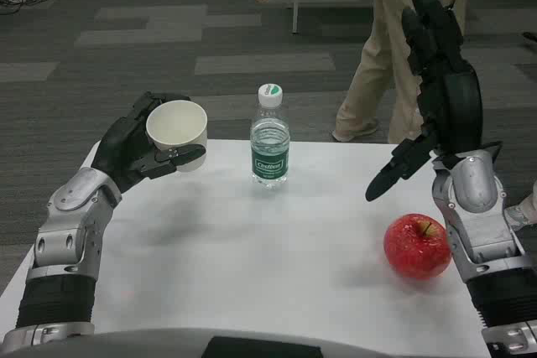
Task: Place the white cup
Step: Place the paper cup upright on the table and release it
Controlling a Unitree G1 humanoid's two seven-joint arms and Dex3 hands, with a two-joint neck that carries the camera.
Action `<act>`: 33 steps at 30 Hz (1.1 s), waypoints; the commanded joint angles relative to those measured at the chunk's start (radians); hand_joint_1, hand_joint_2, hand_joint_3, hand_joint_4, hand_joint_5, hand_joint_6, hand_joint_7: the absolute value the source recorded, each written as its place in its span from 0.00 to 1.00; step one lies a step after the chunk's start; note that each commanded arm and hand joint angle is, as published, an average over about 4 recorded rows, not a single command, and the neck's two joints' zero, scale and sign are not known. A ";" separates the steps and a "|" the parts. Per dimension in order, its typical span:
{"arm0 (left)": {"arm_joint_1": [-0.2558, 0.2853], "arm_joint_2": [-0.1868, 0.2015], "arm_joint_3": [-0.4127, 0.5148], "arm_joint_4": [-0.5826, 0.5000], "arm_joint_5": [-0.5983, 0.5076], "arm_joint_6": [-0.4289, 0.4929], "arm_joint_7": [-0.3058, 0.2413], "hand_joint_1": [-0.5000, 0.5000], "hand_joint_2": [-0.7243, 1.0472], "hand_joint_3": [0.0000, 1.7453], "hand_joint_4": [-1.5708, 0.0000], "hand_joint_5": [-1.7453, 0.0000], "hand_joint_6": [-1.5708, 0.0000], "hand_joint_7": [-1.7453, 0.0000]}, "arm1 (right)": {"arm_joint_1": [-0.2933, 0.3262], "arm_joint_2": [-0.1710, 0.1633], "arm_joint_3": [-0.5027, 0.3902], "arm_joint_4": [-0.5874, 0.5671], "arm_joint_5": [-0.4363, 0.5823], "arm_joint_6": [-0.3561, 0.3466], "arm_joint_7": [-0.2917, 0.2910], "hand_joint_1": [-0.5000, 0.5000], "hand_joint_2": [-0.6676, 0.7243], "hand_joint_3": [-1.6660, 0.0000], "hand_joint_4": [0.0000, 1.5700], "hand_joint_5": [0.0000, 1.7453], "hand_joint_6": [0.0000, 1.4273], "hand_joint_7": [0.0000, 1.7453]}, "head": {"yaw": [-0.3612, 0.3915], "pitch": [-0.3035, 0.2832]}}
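1. The cup [178,127] in my left hand [134,147] is white, a bit creamy inside.
2. My left hand is black, and so is my right hand [436,81].
3. My arms are shiny silver with black at the bottom.
4. The bottle [270,142] is see-through, with a white cap and a green label.
5. The apple [417,246] is red with a little yellow by the stem.
6. The table [268,274] is white.
7. The floor [168,31] is grey with lighter grey blocks.
8. The person [394,56] wears tan trousers and a brown top.

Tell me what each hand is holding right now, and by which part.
The left hand holds the white cup by its side wall, fingers wrapped around it, mouth tilted toward the camera. The right hand is raised with fingers apart and holds nothing.
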 commanded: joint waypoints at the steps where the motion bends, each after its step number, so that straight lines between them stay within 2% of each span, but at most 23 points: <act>1: -0.024 0.019 -0.038 0.046 0.002 0.005 -0.003 0.22 1.00 0.05 1.00 0.47 0.83 0.04 | 0.001 0.020 -0.002 0.002 0.008 -0.002 -0.007 0.33 1.00 1.00 0.00 0.00 0.00 0.04 | -0.010 -0.029; 11: -0.023 0.019 -0.041 0.047 0.002 0.004 -0.003 0.22 1.00 0.05 1.00 0.47 0.82 0.04 | 0.001 0.020 -0.001 0.004 0.008 -0.002 -0.007 0.33 1.00 1.00 0.00 0.00 0.00 0.04 | -0.006 -0.018; 13: -0.023 0.019 -0.042 0.047 0.002 0.004 -0.003 0.22 0.98 0.05 1.00 0.47 0.82 0.04 | 0.001 0.020 -0.001 0.005 0.008 -0.002 -0.007 0.33 1.00 1.00 0.00 0.00 0.00 0.04 | -0.008 -0.020; 21: -0.022 0.020 -0.058 0.070 0.002 -0.004 -0.004 0.22 1.00 0.05 1.00 0.47 0.82 0.04 | 0.000 0.020 -0.001 0.005 0.008 -0.002 -0.007 0.33 1.00 1.00 0.00 0.00 0.00 0.04 | -0.005 -0.020; 26: -0.022 0.019 -0.077 0.128 -0.004 -0.069 -0.003 0.25 1.00 0.05 1.00 0.47 0.82 0.04 | 0.001 0.020 -0.002 0.005 0.008 -0.002 -0.007 0.33 1.00 1.00 0.00 0.00 0.00 0.04 | -0.002 -0.020; 33: -0.022 0.004 -0.115 0.272 -0.037 -0.244 0.000 0.27 1.00 0.05 1.00 0.47 0.82 0.04 | 0.001 0.023 -0.002 0.004 0.008 -0.002 -0.006 0.33 1.00 1.00 0.00 0.00 0.00 0.04 | 0.010 -0.021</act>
